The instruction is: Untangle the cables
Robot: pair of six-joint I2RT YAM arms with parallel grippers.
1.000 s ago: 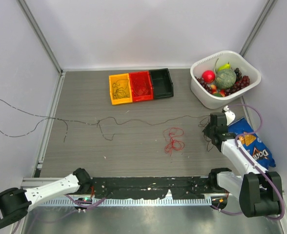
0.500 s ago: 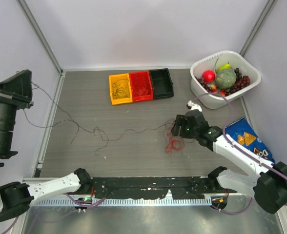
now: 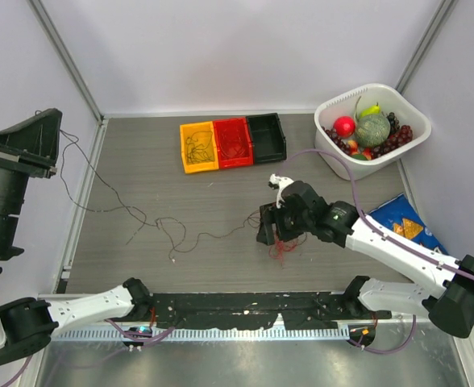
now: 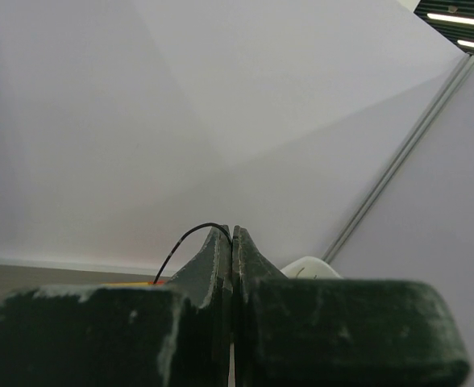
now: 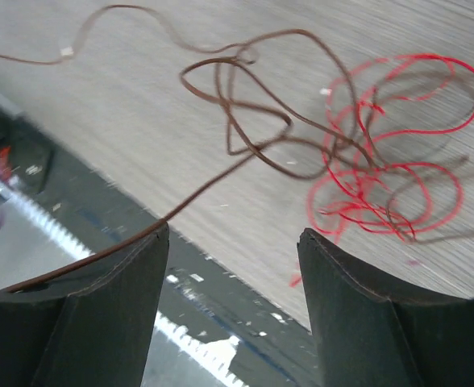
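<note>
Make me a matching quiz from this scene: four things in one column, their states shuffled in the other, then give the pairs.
1 left gripper
2 right gripper
3 yellow bin
4 white basket

A fruit inside
B open, near the red cable
C shut on a dark cable
D dark wires inside

Pairs: 1-C, 2-B, 3-D, 4-A

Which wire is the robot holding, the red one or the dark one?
The dark wire, pinched in the shut left fingers; the red tangle lies loose beneath the open right fingers.
</note>
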